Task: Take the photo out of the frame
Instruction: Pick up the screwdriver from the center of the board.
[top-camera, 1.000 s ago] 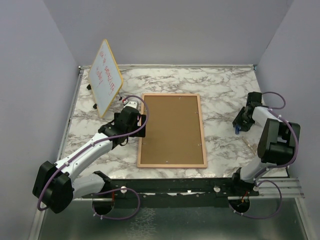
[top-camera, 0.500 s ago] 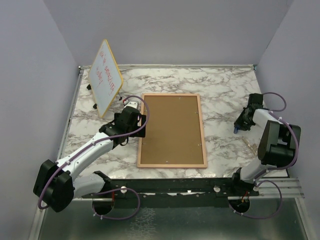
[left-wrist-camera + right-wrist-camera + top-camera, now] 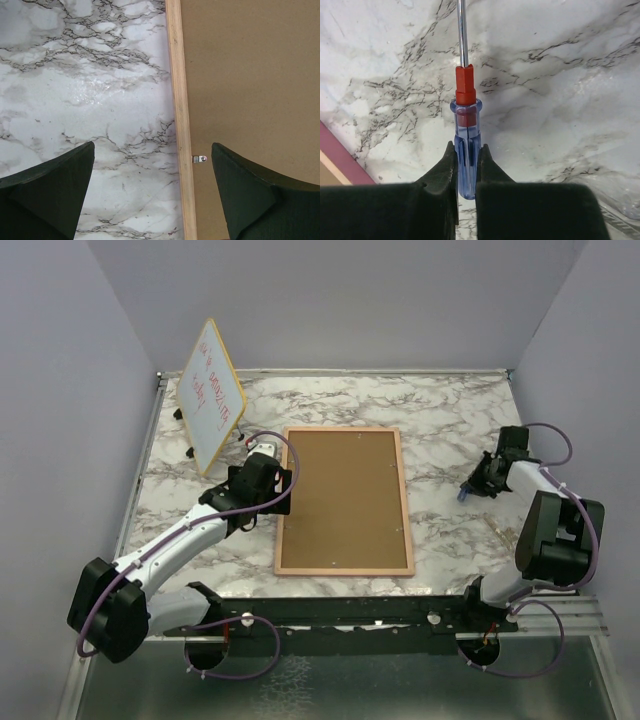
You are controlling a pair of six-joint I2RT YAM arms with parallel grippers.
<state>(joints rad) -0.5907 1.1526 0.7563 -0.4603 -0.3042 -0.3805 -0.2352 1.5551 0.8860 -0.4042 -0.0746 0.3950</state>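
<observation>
lab booth: plain walls [image 3: 330,300], marble table [image 3: 450,410]

High rear view overlooks table [image 3: 450,410]; 2 close downward wrist views share the frame [image 3: 345,500].

- Top view: soft, even light from overhead. The marble table [image 3: 450,410] is bright and the metal strip at 6 o'clock is dimmer. A faint, blurred shadow lies under the left arm [image 3: 180,540].
- Left wrist view: sharp on the marble and on the frame [image 3: 240,75] back, with a pale glare patch at 9 o'clock. The black fingers [image 3: 47,195] of the left gripper [image 3: 152,146], at 7 and 5 o'clock, show little detail.
- Right wrist view: crisp. The screwdriver [image 3: 466,150] shaft gleams at 12 o'clock, a soft grey shadow spreads toward 1 o'clock, and there is a glossy sheen at 4 o'clock.
</observation>
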